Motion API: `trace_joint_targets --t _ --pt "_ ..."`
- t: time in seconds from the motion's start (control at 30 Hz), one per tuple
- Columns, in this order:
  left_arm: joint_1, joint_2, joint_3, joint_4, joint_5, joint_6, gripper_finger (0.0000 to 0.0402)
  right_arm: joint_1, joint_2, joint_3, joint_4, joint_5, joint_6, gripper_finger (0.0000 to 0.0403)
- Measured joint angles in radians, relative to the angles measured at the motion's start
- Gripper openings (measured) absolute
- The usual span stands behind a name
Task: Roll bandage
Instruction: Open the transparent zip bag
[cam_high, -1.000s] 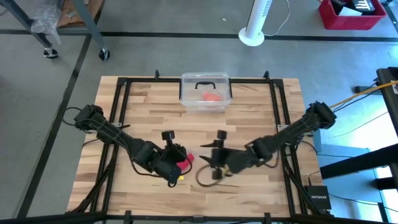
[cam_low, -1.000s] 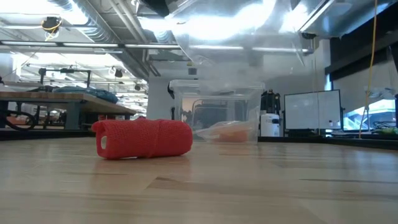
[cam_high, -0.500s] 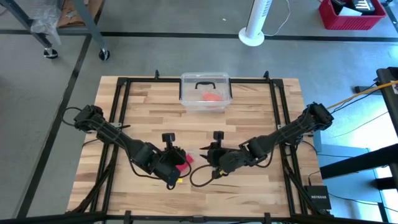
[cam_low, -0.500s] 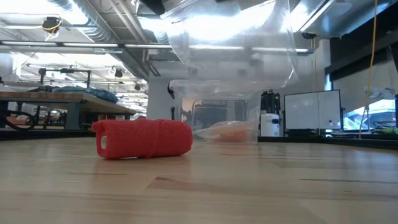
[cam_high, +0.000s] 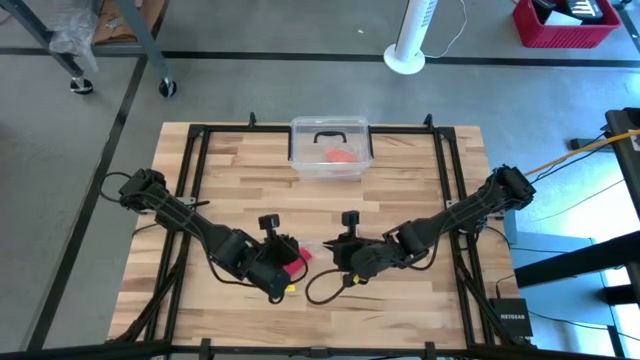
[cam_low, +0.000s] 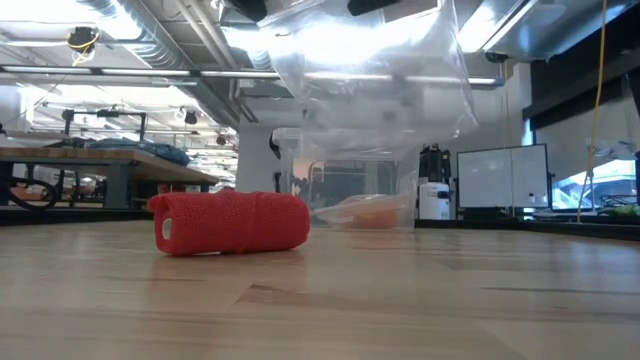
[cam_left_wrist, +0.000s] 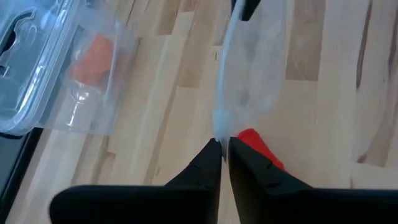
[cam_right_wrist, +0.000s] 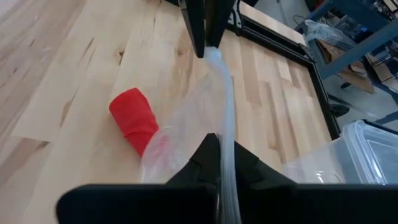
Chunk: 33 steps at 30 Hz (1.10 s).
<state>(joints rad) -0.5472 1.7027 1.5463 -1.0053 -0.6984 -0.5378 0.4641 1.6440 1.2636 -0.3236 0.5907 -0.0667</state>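
Bandage (cam_low: 232, 222) on table (cam_high: 400, 190), container (cam_high: 331, 147) behind it.

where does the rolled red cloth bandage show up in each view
High view: rolled red cloth bandage, lower centre, between the arms.
Low view: left of centre, lying on the wooden table.
Left wrist view: lower centre.
Right wrist view: left of centre.
Shared landmark: clear plastic lidded box.

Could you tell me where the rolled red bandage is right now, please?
The bandage lies on the table near its middle, a little left of centre in the high view, under the clear plastic bag stretched between the left gripper and right gripper.
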Motion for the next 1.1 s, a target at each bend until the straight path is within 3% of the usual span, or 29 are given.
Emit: trace_joint_targets --t 0.2,0.37,0.5,0.6,0.77,0.9,1.1 --pt "-0.007 0.0 0.0 -0.001 0.002 -0.061 0.0067 0.0 -0.028 0.0 -0.043 0.0 0.012 0.0005" --pt "-0.011 -0.007 0.0 -0.018 0.002 -0.027 0.0109 0.019 -0.098 0.0 -0.104 0.002 0.053 0.0003" --pt "-0.051 -0.04 0.0 0.002 -0.114 0.014 0.0124 0.06 -0.173 -0.012 -0.111 0.038 0.06 0.0003" --pt "-0.101 -0.069 -0.004 0.006 -0.27 0.003 0.0127 0.083 -0.261 -0.093 -0.002 0.062 0.034 0.0002" --pt "-0.153 -0.125 -0.091 0.078 -0.397 -0.01 0.0127 0.078 -0.406 -0.325 0.384 -0.001 -0.033 0.0002" --pt "-0.145 -0.209 -0.215 0.305 -0.406 0.072 0.0127 0.046 -0.447 -0.439 0.634 -0.114 -0.086 0.0002" --pt "-0.088 -0.343 -0.478 1.027 -0.052 0.468 0.0127 -0.003 -0.423 -0.449 0.648 -0.165 -0.071 0.0001"
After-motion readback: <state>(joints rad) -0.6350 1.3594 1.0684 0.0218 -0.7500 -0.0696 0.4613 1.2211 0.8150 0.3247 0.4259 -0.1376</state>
